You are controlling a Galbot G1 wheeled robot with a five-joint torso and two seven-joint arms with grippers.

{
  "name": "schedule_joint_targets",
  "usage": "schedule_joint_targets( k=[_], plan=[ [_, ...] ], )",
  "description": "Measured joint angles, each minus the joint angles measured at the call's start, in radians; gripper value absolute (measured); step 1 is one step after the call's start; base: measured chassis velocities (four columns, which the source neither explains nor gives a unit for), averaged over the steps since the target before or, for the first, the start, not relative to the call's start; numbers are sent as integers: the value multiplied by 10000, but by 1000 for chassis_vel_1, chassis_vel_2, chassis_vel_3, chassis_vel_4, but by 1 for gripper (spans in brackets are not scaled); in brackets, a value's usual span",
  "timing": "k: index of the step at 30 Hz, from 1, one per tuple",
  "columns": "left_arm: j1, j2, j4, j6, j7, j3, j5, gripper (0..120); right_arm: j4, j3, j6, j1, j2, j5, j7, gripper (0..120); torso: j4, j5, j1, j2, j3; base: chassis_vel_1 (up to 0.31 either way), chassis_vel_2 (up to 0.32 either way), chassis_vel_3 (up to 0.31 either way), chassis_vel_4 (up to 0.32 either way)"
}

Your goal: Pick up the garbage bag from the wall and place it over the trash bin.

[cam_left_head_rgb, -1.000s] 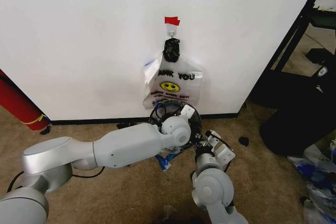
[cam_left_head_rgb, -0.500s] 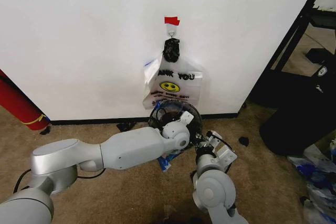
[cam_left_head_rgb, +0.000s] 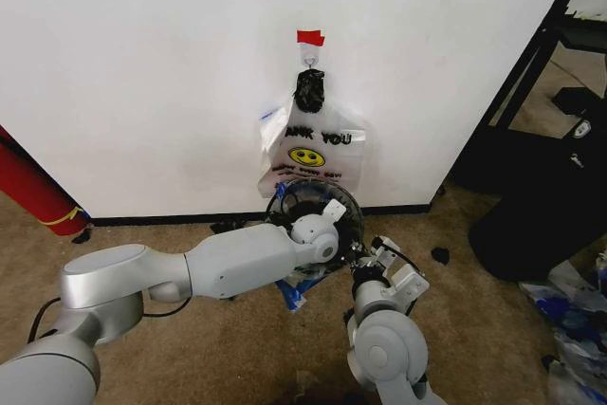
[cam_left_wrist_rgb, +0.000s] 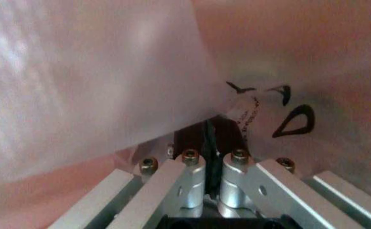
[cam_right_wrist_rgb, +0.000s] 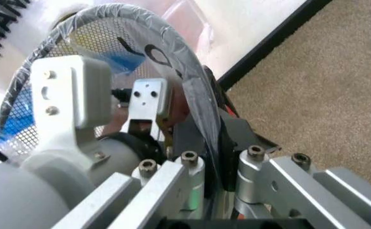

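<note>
Garbage bag: thin translucent white plastic bag (cam_left_head_rgb: pixel 311 154) hangs by its bunched dark handles from the small metal hook (cam_left_head_rgb: pixel 310 62) on the plain white wall (cam_left_head_rgb: pixel 142 64), just above the left claw (cam_left_head_rgb: pixel 327 218).
Trash bin: round dark mesh-walled bin (cam_left_head_rgb: pixel 353 220) sits on the floor under the bag, beside both claws.
Left claw: reaches in over the bin mouth; in the left wrist view its fingers (cam_left_wrist_rgb: pixel 195 167) are pressed together on a fold of plastic film with black print, which I judge to be a bag lining or lying in the bin.
Right claw (cam_right_wrist_rgb: pixel 212 183): pinches the bin's film-covered rim (cam_right_wrist_rgb: pixel 192 90).
Progress: hanging bag not yet taken off the hook; another bag is already spread over the bin; pushing it down inside remains.
Writing: "ANK YOU" of THANK YOU readable above a yellow smiley face (cam_left_head_rgb: pixel 305 156); smaller lines below are illegible.
Marker: red tape patch (cam_left_head_rgb: pixel 310 38) above the hook.
</note>
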Motion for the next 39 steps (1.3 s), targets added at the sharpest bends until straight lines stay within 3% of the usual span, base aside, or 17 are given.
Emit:
schedule_joint_targets(
  k=[10, 15, 31, 39],
  plan=[
    [-248, 1184, -2741, 372, -657, -119, -1530, 0, -151, 131, 21, 144, 0, 7, 7, 0, 1, 0, 0, 0, -1, 0, 0, 0, 0],
    [-199, 1176, -2739, 467, -641, -76, -1915, 0, -138, 67, 23, 127, 0, 5, 5, 0, 0, 0, 0, 1, -1, 0, 0, 0, 0],
    [361, 602, -1491, 489, -267, -388, -2399, 0, -4, 58, 19, 6, -1, 60, -5, 0, -1, 0, 0, 0, 0, 0, 0, 0, 0],
    [53, 918, -2400, 483, -671, -772, -3164, 0, -283, 138, 124, 131, 0, 5, -77, 0, -1, 0, 0, 0, 0, 0, 0, 0, 0]
  ],
)
